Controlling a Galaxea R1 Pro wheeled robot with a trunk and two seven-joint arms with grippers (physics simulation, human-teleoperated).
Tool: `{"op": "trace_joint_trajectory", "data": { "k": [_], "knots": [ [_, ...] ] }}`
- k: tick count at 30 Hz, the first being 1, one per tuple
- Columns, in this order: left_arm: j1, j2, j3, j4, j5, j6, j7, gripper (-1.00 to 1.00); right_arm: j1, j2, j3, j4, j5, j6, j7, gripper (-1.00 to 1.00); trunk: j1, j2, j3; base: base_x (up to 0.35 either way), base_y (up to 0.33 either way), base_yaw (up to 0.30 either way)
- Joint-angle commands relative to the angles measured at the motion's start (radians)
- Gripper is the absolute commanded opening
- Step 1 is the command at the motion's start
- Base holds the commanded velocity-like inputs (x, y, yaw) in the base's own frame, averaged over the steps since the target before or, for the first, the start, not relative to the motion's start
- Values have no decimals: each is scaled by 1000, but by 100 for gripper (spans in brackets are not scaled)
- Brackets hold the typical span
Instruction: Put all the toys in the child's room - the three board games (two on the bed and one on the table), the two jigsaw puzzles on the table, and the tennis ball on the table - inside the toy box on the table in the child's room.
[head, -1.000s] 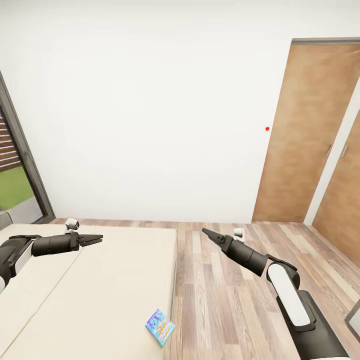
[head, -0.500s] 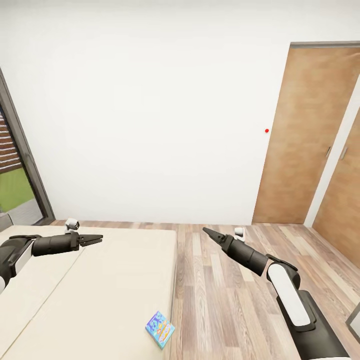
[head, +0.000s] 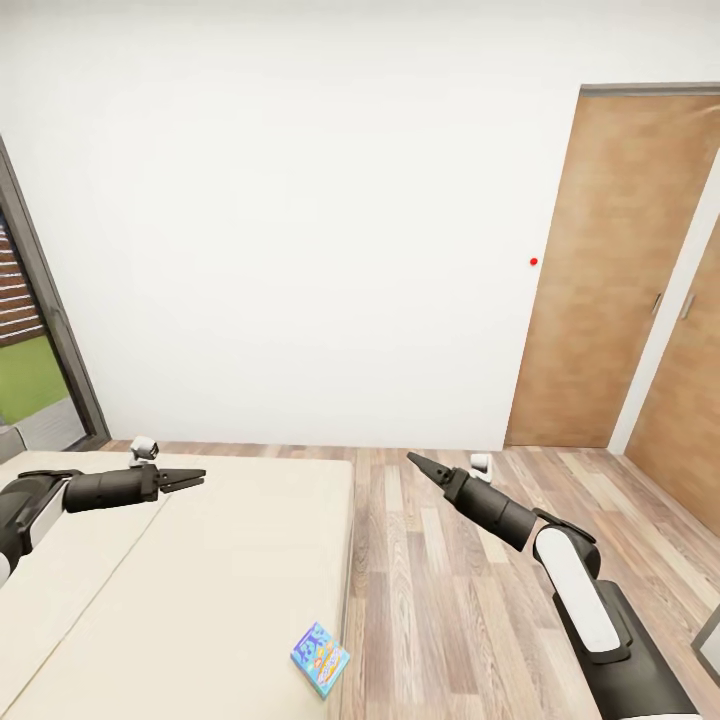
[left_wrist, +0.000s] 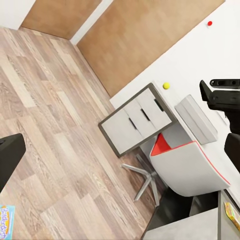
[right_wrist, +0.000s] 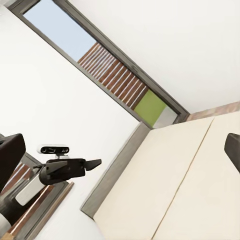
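Note:
One board game (head: 320, 657), a flat blue box, lies on the beige bed (head: 200, 580) near its right edge; its corner (left_wrist: 6, 226) also shows in the left wrist view. My left gripper (head: 200, 477) hovers open over the bed, well behind the game. Over the wood floor my right gripper (head: 410, 460) is open and holds nothing. Across the room, the left wrist view shows the tennis ball (left_wrist: 166, 85) and the grey toy box (left_wrist: 197, 119) on the table (left_wrist: 185, 227). A small colourful flat box (left_wrist: 231, 215) lies there too; which toy it is I cannot tell.
A white wall faces me, with wooden doors (head: 610, 270) to the right and a tall window (head: 30, 370) to the left. Plank floor (head: 450, 600) runs beside the bed. A red-and-white chair (left_wrist: 185, 165) and a drawer unit (left_wrist: 135, 125) stand at the table.
The head view has tipped up very slightly. Both arms keep the same pose and the board game lies where it was.

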Motion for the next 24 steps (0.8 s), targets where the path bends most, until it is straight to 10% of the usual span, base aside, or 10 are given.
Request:
{"op": "trace_joint_trajectory", "data": {
  "k": [1, 24],
  "knots": [
    [-1, 1, -6, 0, 6, 11, -2, 100, 0, 0, 0, 0, -4, 4, 0, 100, 0, -1, 0, 0, 0, 0],
    [0, 1, -7, 0, 6, 11, 2, 100, 1, 0, 2, 1, -3, 2, 0, 100, 0, -1, 8, 0, 0, 0]
  ]
}}
